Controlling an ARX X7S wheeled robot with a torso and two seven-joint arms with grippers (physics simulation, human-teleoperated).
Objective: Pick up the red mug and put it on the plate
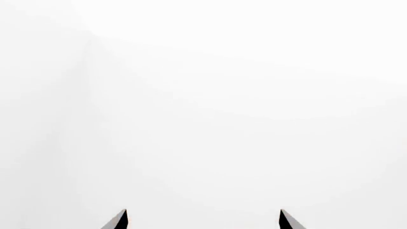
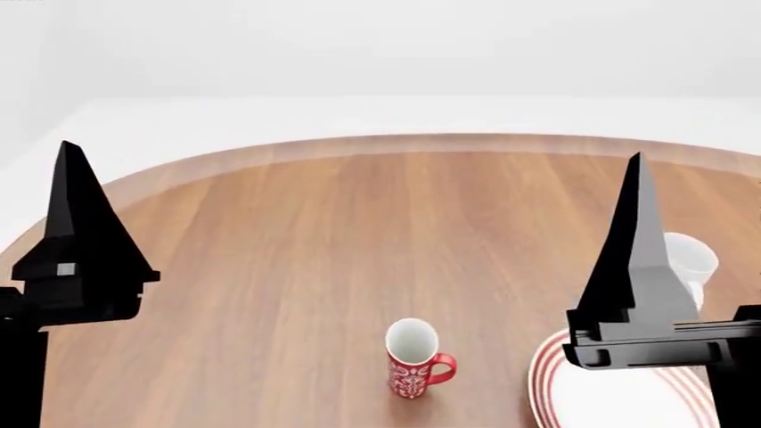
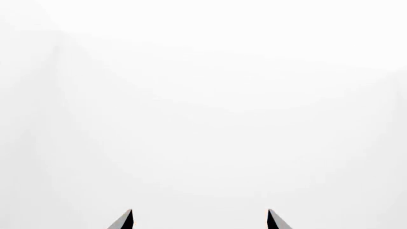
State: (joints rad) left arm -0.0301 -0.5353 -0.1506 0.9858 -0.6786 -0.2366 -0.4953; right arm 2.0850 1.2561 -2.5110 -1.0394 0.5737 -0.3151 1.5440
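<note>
Your small red mug with white ornamental pattern (image 2: 413, 359) stands upright on the round brown wooden table (image 2: 298, 267), near edge, centre; loop handle points right. Round white plate with red rings (image 2: 571, 397) lies just right of it, apart, partly behind your right gripper (image 2: 636, 250). Plain white mug (image 2: 692, 265) sits farther right. Left gripper (image 2: 74, 223) is raised at left. Wrist views show both pairs of fingertips (image 1: 117, 221) spread, holding nothing.
</note>
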